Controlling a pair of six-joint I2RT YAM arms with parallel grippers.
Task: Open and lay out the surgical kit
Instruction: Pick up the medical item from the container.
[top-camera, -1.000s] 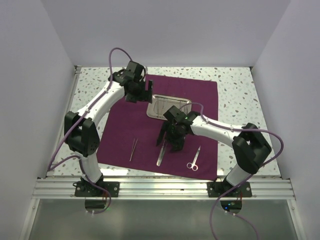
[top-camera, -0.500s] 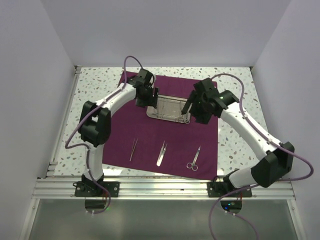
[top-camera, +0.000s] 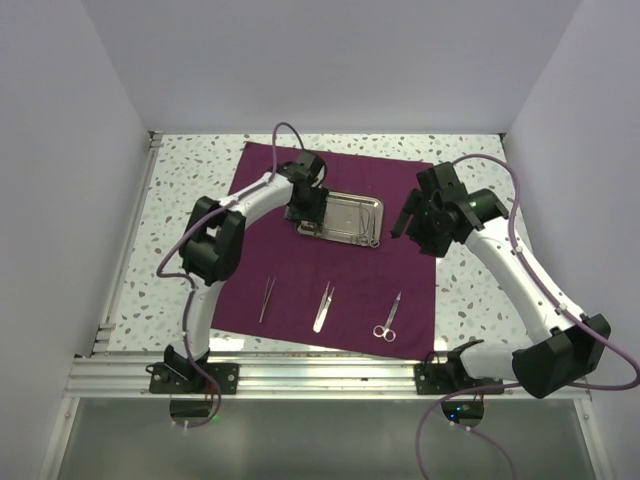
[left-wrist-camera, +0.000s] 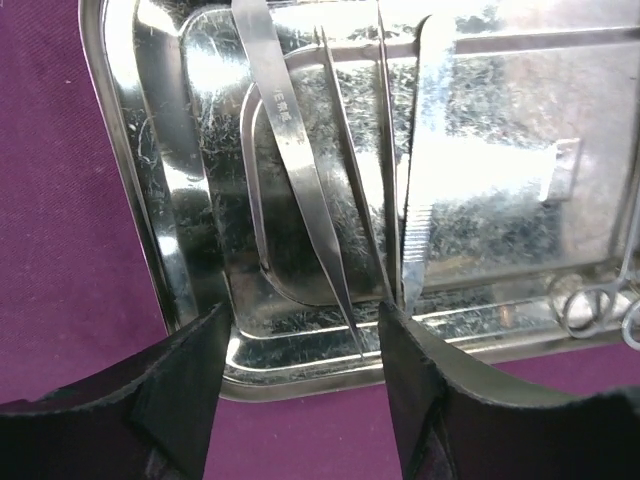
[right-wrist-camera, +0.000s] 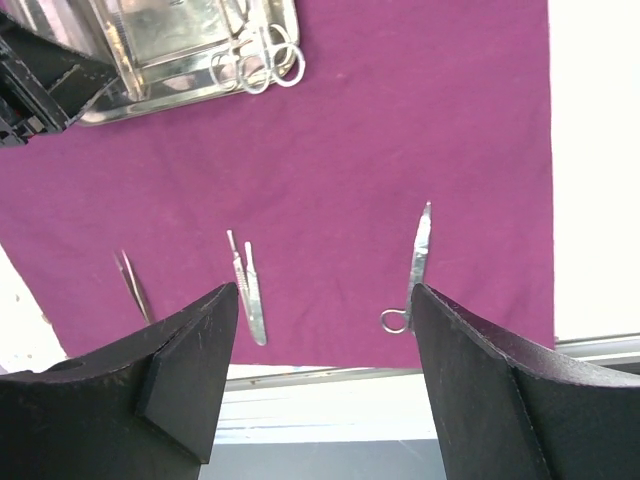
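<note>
steel tray (top-camera: 347, 204) on purple cloth (top-camera: 405, 185), tweezers (left-wrist-camera: 298, 190) inside, scissors (top-camera: 388, 318) nearer, speckled table (top-camera: 472, 160)

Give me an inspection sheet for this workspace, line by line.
Surface: speckled table; purple cloth spread flat on it.
Job's things: steel tray on the cloth, holding tray tweezers and ring-handled instruments; thin tweezers, broad tweezers and scissors in a row near the front.
Clutter: nothing seen.
Grippers: left gripper open over the tray's edge; right gripper open above the cloth, empty.
Cables: purple cables loop along both arms.
Surroundings: white walls; metal rail in front.
</note>
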